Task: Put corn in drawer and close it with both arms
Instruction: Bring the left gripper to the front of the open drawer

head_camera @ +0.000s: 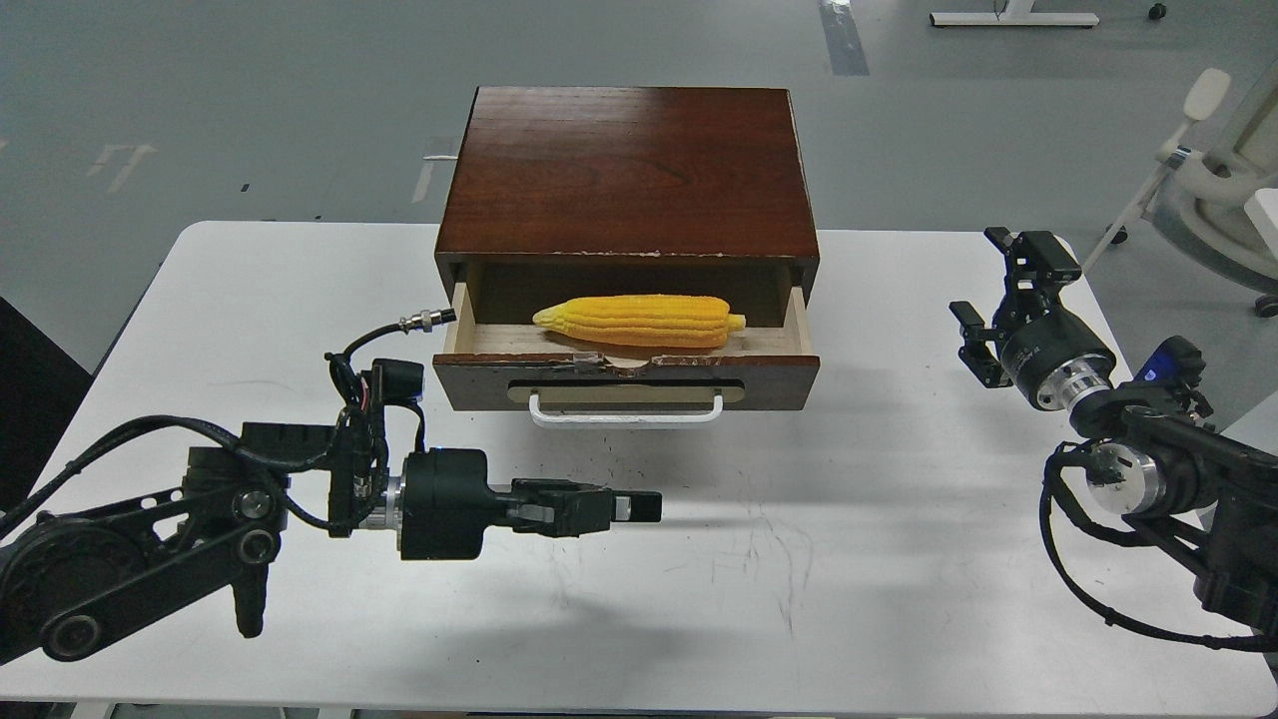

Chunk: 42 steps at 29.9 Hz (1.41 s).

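1. Bright, even light from overhead; colours clear, nothing washed out.
2. Soft shadows lie under the left arm (pixel 200 519) on the table (pixel 849 599) and under the drawer (pixel 627 379) front.
3. Mild sheen on the cabinet (pixel 629 170) top and the far floor (pixel 250 100).
4. Sharp throughout; scuffs on the table readable.
5. Table edges bow slightly near the frame corners.

white table (pixel 899 559), scuffed | grey floor (pixel 250 100), tape marks | white chair (pixel 1223 170) far right | white stand base (pixel 1013 17)
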### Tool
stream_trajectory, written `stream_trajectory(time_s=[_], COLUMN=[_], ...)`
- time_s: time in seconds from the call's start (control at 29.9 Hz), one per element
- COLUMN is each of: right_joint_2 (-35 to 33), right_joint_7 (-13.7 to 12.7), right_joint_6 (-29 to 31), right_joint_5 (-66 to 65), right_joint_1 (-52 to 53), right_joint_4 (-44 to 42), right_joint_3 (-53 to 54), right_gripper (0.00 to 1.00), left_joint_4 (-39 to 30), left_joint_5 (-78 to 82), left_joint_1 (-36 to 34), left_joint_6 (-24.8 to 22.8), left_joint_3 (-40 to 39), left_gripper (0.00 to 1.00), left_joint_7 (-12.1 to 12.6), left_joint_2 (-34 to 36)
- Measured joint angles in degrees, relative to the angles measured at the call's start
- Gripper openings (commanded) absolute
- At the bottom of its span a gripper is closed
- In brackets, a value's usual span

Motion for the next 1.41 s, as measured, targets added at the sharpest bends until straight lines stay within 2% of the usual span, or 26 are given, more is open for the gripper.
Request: stream_trajectory(time_s=[0.44, 0.8, 1.41], right_joint_2=[0.0, 0.0, 0.0], right_joint_7=[0.0, 0.0, 0.0], right_joint_6=[0.0, 0.0, 0.0], right_joint_5=[0.0, 0.0, 0.0], right_joint_1=[-0.3, -0.5, -1.4], right_joint_4=[0.0, -0.1, 0.0], right_joint_3=[0.0, 0.0, 0.0], right_gripper=[0.96, 0.96, 0.96], left_joint_4=[7.4, 10.7, 13.8], left_joint_5=[-1.9, -1.8, -2.1], left_joint_1=[0.0, 0.0, -0.1], left_joint_6=[2.9, 3.1, 3.2], left_joint_3=[-1.1, -1.1, -1.1], left_gripper=[0.00, 0.00, 0.00], left_joint_7=[0.0, 1.4, 1.5], left_joint_2=[-4.4, -5.6, -5.9])
